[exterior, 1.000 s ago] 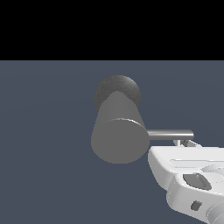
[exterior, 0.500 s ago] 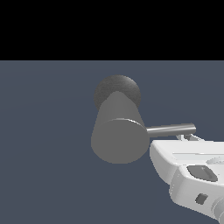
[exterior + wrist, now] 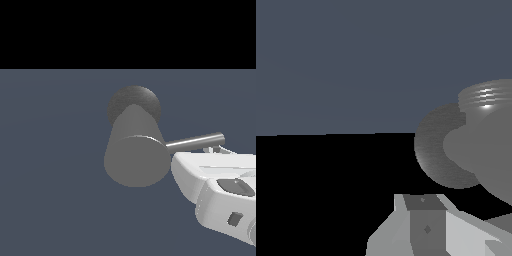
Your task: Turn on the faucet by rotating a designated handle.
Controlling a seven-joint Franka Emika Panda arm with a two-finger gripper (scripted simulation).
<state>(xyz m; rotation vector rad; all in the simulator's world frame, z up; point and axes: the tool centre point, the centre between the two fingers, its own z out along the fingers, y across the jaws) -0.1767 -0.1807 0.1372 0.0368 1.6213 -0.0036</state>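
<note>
The glossy white robot gripper (image 3: 220, 150) sits under the thin grey metal handle rod (image 3: 195, 143) on the exterior view's right of the matte grey faucet cylinder (image 3: 136, 150). It seems to be pushing; next comes more upward pressure. Whether the jaws are parted I cannot tell.

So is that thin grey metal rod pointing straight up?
No, the thin grey metal rod juts sideways from the thick grey cylinder, only slightly tilted.

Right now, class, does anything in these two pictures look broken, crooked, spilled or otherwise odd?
Nothing stands out. The faucet looks whole, and its handle is a straight rod pointing toward the exterior view's right with a slight upward tilt. The gripper sits just under the handle's tip; whether they touch cannot be told. No spill or damage shows.
</note>
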